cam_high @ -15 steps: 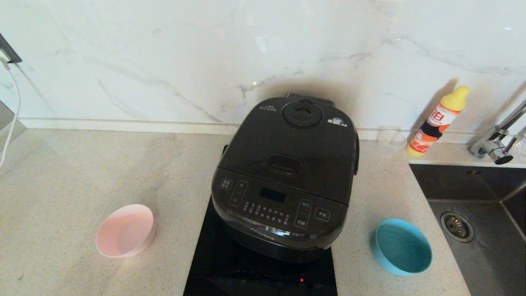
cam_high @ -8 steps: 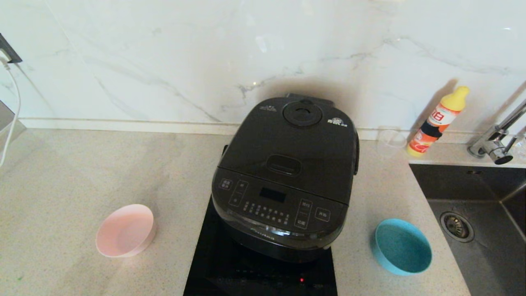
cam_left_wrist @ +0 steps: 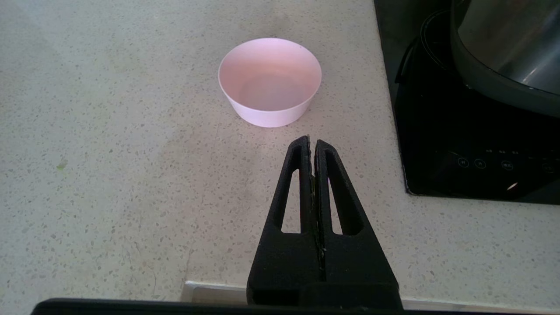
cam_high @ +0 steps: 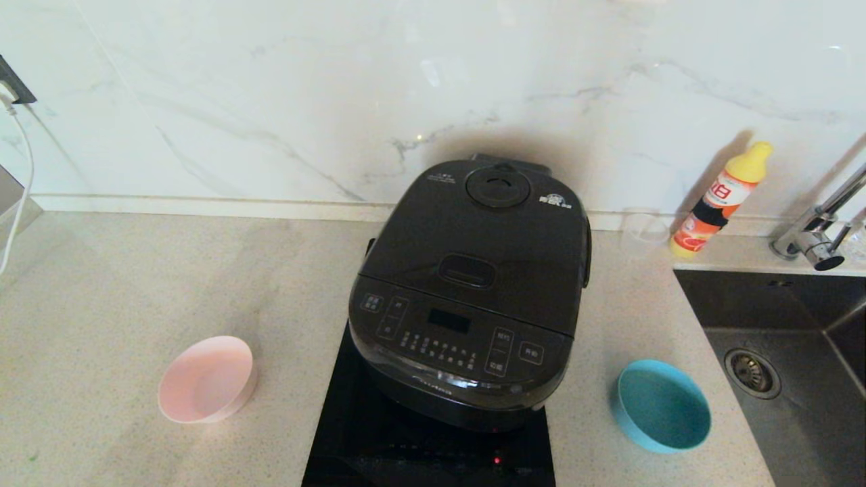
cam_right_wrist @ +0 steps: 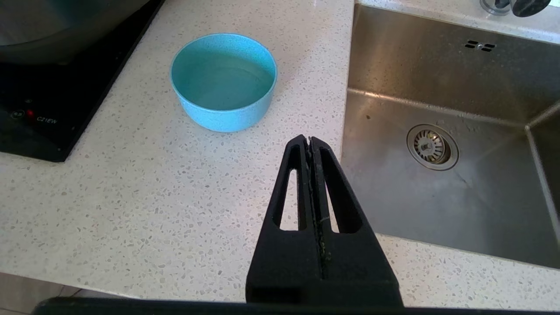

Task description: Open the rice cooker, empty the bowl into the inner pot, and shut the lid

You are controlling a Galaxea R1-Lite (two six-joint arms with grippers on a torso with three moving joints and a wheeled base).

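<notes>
Hovering clenched: left tool [cam_left_wrist: 312, 144] near pink bowl [cam_left_wrist: 270, 82], right tool [cam_right_wrist: 309, 142] near blue bowl [cam_right_wrist: 223, 81].

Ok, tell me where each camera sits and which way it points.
Head view: from above, down at the closed rice cooker; no arm shows.
Left wrist view: behind the shut left end effector, facing the pink bowl.
Right wrist view: behind the shut right end effector, facing the blue bowl and sink.
Shared: head view also shows both bowls.

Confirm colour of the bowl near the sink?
Teal-blue bowl, clearest in the right wrist view.
</notes>
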